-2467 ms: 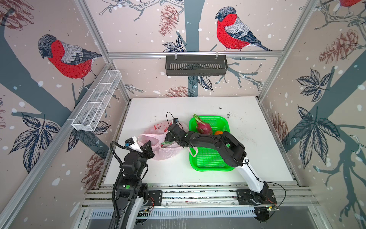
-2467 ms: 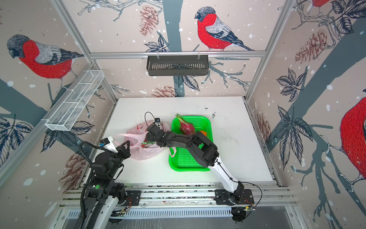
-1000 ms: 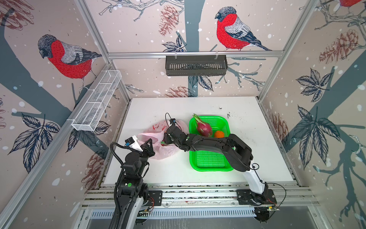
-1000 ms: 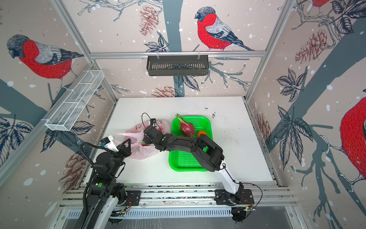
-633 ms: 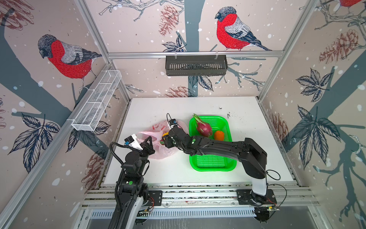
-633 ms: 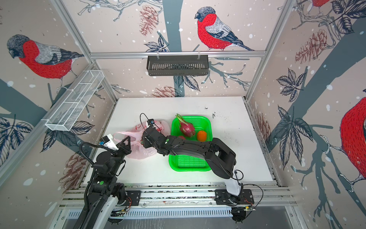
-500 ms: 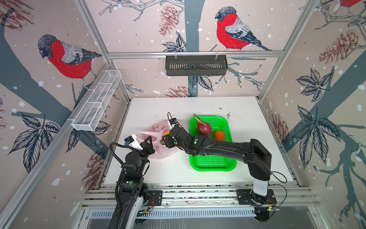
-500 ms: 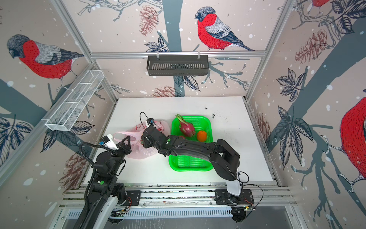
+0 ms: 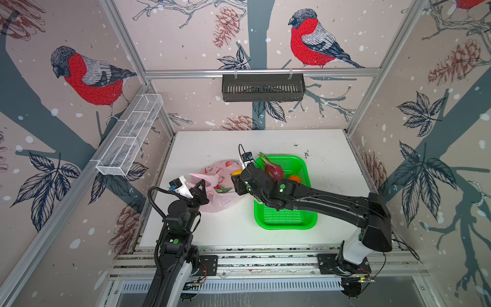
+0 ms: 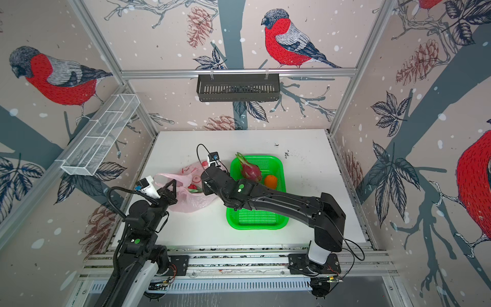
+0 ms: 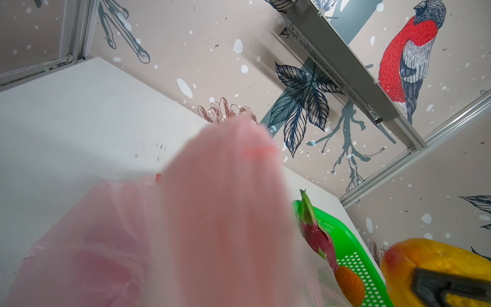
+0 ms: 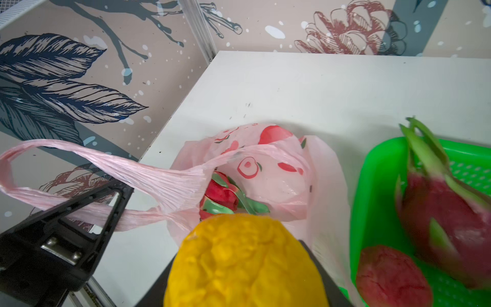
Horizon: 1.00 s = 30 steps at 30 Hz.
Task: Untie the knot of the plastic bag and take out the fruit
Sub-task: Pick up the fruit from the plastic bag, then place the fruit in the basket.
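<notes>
Right, the plastic bag point(image 9: 221, 203) lies on the white table point(image 9: 212, 144) near the left edge, about midway between front and back. Its mouth gapes open toward the green tray point(image 9: 285, 226), which sits just beside it around the middle of the table.

The left gripper point(image 9: 202, 186) has its jaws pinched tight on one loop handle point(image 12: 101, 162). That thin pink strap is stretched out from the bag toward the table's left edge.

Over the bag's open mouth, on the side nearest the tray, hangs the right gripper point(image 9: 237, 184). Its jaws are spread to a fruit's width and closed around the held citrus point(image 12: 244, 263), yellow-orange with bumpy skin and filling the bottom of the right wrist view. The left wrist view catches it too, big and blurred at the frame's edge.

Just beyond that fruit, down inside the bag, lies the bagged dragon fruit point(image 12: 220, 195), red with green scales.

And in the tray, the tray dragon fruit point(image 10: 249, 170) rests at the back left corner, green tips pointing toward the table's back edge. The tray citrus point(image 10: 271, 180) sits just to its right. The right wrist view also shows a dark-red bumpy fruit point(image 12: 393, 277) beside that dragon fruit, too blurred to say more.
</notes>
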Available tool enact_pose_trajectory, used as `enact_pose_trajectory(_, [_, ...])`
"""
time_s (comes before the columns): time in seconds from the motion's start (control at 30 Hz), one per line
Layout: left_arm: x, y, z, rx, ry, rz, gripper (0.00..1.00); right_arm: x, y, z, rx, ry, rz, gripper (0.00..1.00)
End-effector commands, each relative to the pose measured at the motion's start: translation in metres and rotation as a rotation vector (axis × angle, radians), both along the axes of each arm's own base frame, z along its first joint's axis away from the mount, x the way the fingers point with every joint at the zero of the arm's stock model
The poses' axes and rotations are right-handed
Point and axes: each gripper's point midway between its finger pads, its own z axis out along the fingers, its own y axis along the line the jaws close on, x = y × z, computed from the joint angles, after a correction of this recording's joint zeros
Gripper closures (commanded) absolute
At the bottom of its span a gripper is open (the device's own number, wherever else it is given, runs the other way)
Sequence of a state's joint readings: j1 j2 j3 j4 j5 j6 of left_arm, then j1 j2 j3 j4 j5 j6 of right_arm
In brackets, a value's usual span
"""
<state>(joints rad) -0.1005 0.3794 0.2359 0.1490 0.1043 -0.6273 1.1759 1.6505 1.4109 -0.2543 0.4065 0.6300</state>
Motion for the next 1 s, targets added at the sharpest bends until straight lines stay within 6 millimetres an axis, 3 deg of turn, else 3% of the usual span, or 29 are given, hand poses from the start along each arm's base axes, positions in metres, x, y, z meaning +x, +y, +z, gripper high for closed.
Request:
enact_pose_trajectory(0.0, [0.001, -0.004, 0.019, 0.017, -0.069, -0.022, 1.00, 0.005, -0.032, -0.002, -0.050, -0.010, -0.099, 0.68])
enact_pose_trajectory(0.2, [0.002, -0.007, 0.016, 0.019, -0.061, -0.040, 1.00, 0.008, -0.077, -0.012, -0.076, 0.005, -0.201, 0.68])
enact_pose_trajectory(0.47, [0.002, -0.007, 0.015, 0.023, -0.053, -0.041, 1.00, 0.004, -0.125, -0.045, -0.110, 0.078, -0.291, 0.68])
enact_pose_trajectory(0.97, [0.005, -0.006, 0.008, 0.029, -0.024, -0.032, 1.00, 0.000, -0.181, -0.122, -0.156, 0.241, -0.394, 0.66])
